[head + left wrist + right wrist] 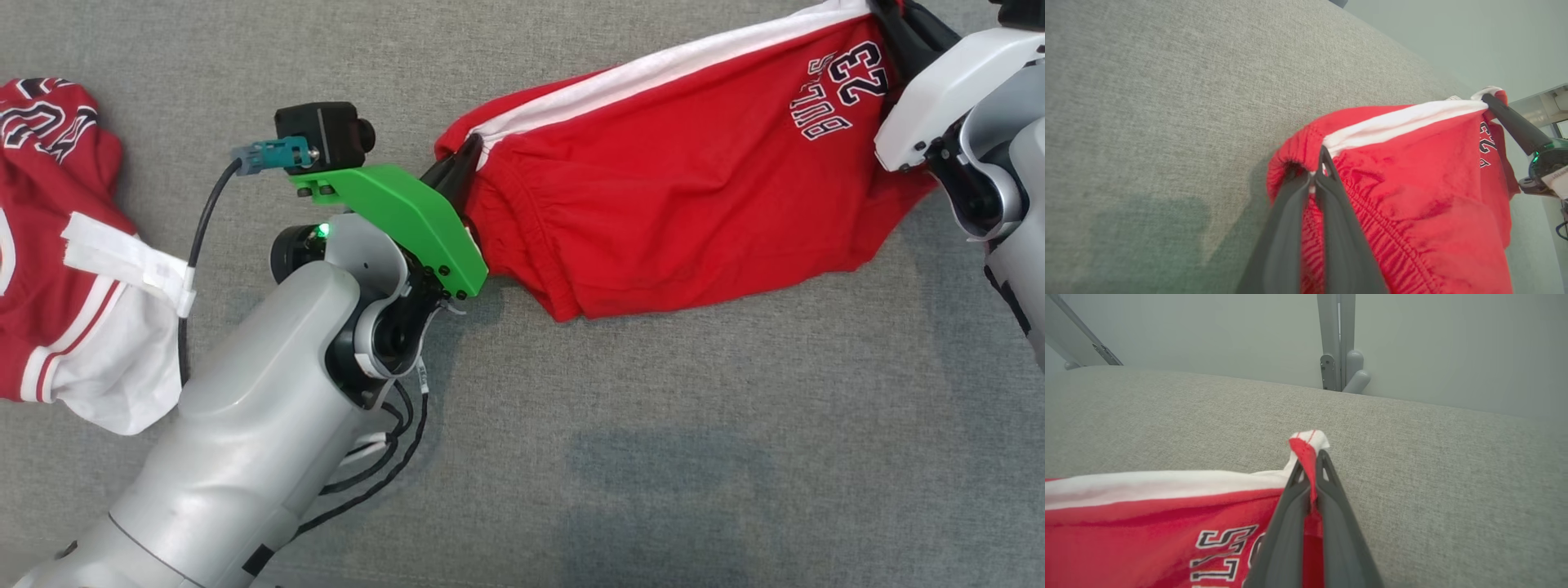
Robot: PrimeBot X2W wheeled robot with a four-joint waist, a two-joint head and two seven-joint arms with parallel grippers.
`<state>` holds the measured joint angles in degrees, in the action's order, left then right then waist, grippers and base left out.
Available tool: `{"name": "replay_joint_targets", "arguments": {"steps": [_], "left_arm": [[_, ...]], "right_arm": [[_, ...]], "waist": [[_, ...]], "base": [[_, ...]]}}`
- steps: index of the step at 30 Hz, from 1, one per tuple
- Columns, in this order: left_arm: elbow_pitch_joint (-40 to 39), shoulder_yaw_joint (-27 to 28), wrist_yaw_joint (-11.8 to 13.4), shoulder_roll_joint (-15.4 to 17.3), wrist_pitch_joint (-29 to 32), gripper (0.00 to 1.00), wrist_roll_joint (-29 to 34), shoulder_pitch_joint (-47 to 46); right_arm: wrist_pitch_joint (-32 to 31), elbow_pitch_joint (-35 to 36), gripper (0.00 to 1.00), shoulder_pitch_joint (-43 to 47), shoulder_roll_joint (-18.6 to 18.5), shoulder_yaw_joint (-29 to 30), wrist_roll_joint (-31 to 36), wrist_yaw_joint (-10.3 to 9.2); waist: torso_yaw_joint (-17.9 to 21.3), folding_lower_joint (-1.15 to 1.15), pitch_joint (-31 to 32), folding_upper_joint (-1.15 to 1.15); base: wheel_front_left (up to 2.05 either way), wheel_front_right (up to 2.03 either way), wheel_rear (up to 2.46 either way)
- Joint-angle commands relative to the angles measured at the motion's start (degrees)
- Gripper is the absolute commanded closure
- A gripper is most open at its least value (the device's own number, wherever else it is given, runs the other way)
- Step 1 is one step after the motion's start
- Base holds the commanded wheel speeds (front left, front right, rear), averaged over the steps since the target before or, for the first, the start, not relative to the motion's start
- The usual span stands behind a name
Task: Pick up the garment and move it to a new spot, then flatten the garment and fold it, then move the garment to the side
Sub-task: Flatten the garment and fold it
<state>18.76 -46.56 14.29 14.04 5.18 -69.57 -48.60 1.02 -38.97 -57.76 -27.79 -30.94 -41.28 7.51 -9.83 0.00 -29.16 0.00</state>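
Shorts: red, stretched between both end effectors, over the grey counter.
Left end effector: closed tight on the waistband.
Right end effector: closed tight on the hem corner.

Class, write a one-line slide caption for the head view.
The left tool and right tool grip opposite ends of the red shorts stretched over grey cloth; a jersey lies at left.
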Motion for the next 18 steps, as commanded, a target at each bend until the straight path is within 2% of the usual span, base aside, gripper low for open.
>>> {"name": "replay_joint_targets", "arguments": {"steps": [1, 2, 3, 5, 6, 8, 10, 12, 16, 18], "left_arm": [[0.16, 0.27, -0.34, -0.43, -0.57, 1.0, -0.79, -0.06], [0.38, 0.21, -0.42, -0.58, -0.69, 1.0, -0.61, 0.17], [0.53, 0.26, -0.39, -0.76, -1.05, 0.98, -0.56, 0.35], [0.58, 0.57, -0.13, -1.14, -1.77, 0.53, -0.46, 0.67], [0.43, 0.59, -0.27, -1.05, -2.3, 0.0, -0.07, 0.85], [-0.12, 0.59, -0.33, -0.46, -3.33, 0.0, 0.71, 1.37], [-1.83, -0.53, -1.57, 1.06, -5.51, 0.0, 2.88, 1.46], [-3.24, -2.17, -1.01, 3.43, -7.35, 0.0, 6.44, 3.02], [-7.39, -4.36, 1.15, 7.36, -10.84, 0.0, 12.01, 4.93], [-10.82, -4.43, 3.52, 9.61, -13.17, 0.0, 13.99, 7.43]], "right_arm": [[0.69, -0.87, 0.51, -0.69, -0.13, -0.95, 0.43, -0.04], [0.74, -1.47, 0.0, -1.05, -0.04, -1.39, 0.52, -0.04], [0.75, -1.95, 0.0, -1.35, 0.24, -1.85, 0.33, -0.04], [1.11, -2.28, 0.0, -1.9, 0.54, -2.76, 0.08, -0.04], [1.52, -2.35, 0.0, -2.05, 0.65, -3.0, -0.21, -0.04], [2.35, -2.08, 0.0, -2.1, 0.72, -3.76, -0.47, -0.04], [2.99, -1.87, 0.0, -1.63, 0.49, -4.03, -0.74, -0.04], [3.39, -1.06, 0.0, -0.73, 0.16, -4.68, -0.42, -0.04], [2.19, 1.15, 0.0, 0.99, -1.56, -5.18, -1.02, -0.04], [1.0, 2.26, 0.0, 1.75, -3.3, -4.76, -0.67, -0.06]], "waist": [[-0.17, 0.0, 0.15, 0.0], [-0.2, 0.0, 0.23, 0.0], [-0.18, 0.0, 0.3, 0.0], [0.04, 0.0, 0.38, 0.0], [0.24, 0.0, 0.52, 0.0], [0.86, 0.0, 1.12, 0.0], [1.6, 0.0, 2.27, 0.0], [2.4, 0.0, 3.73, 0.0], [3.16, 0.0, 5.73, 0.0], [3.53, 0.0, 6.53, 0.0]], "base": [[0.0, 0.0, 0.0], [0.0, 0.0, 0.0], [0.0, 0.0, 0.0], [0.0, 0.0, 0.0], [0.0, 0.0, 0.0], [0.0, 0.0, 0.0], [0.0, 0.0, 0.0], [0.0, 0.0, 0.0], [0.0, 0.0, 0.0], [0.0, 0.0, 0.0]]}}
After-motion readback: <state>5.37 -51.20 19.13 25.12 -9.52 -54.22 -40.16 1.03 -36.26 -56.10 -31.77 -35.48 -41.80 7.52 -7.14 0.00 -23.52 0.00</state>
